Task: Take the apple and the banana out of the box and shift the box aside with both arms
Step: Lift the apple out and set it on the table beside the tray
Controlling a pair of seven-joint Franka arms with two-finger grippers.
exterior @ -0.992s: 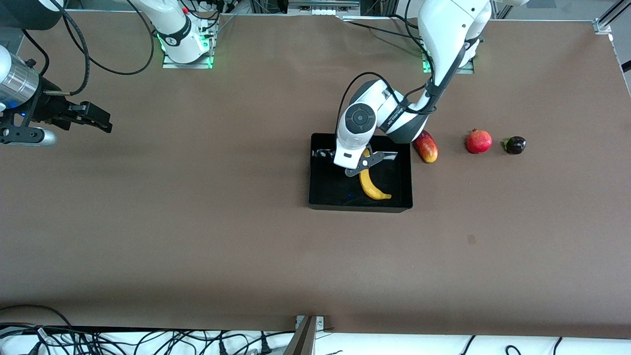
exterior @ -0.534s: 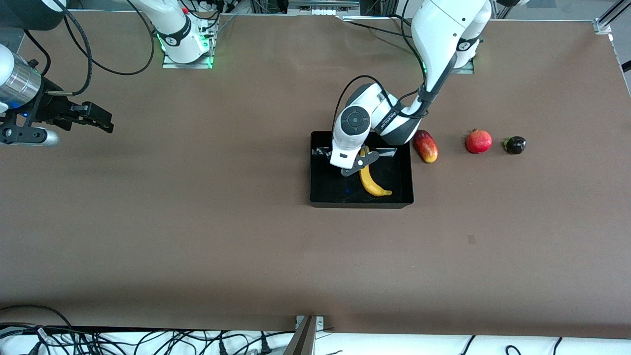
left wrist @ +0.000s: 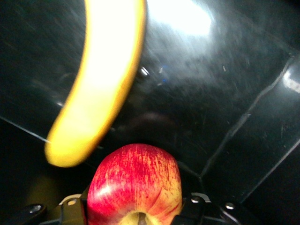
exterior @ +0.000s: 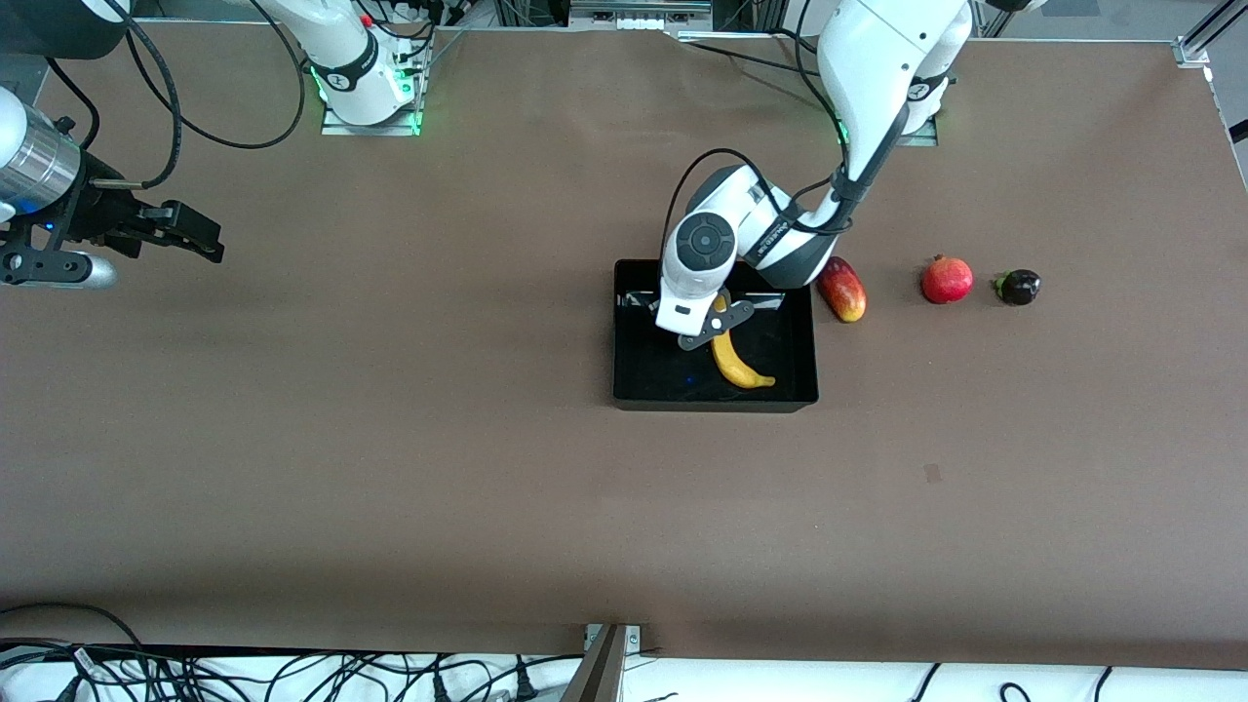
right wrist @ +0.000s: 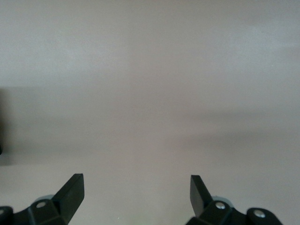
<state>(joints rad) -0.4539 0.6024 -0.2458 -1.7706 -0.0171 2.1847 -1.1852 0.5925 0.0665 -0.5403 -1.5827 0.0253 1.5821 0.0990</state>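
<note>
The black tray (exterior: 799, 370) lies mid-table. The yellow banana (exterior: 737, 365) lies in it and also shows in the left wrist view (left wrist: 98, 89). My left gripper (exterior: 698, 318) is low over the tray, beside the banana's rounded end. In the left wrist view the left gripper (left wrist: 136, 213) is shut on the red-and-yellow apple (left wrist: 133, 183), with the tray floor (left wrist: 225, 93) just below. The hand hides the apple in the front view. My right gripper (exterior: 200, 241) waits open and empty over bare table at the right arm's end, and its fingertips (right wrist: 75, 190) stand wide apart.
A red-yellow mango (exterior: 842, 290) lies against the tray's wall on the side toward the left arm's end. A red pomegranate (exterior: 947, 280) and a small dark purple fruit (exterior: 1019, 287) follow in a row. Cables lie along the table's front edge.
My left hand has shifted slightly within the tray, away from the front camera, and the tray's near wall and the banana have moved a little with it. The right arm has barely moved.
</note>
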